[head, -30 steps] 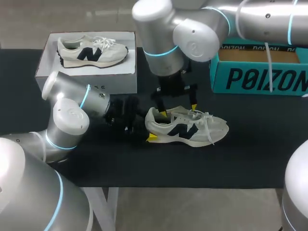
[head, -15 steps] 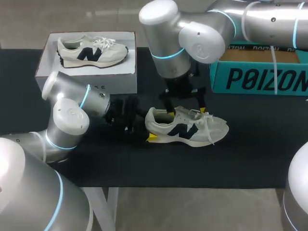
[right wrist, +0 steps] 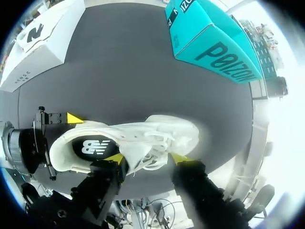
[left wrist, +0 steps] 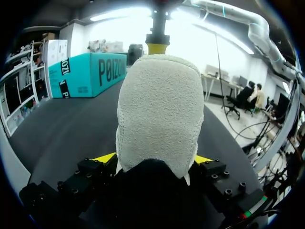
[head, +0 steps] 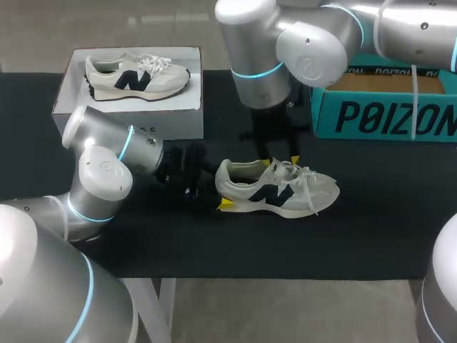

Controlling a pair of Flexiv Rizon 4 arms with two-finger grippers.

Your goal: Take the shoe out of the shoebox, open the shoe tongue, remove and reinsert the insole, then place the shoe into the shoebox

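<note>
Shoe [head: 275,189], heel clamped in left fingers [left wrist: 107,157], laces between spread right fingers [right wrist: 114,157]

Right hand [head: 280,162] shifted toeward along the shoe [head: 278,191]

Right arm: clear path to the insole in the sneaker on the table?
Probably yes: the dark insole lies exposed in the cream sneaker, the right tool hangs over its laces, the left tool only clamps the heel.
</note>
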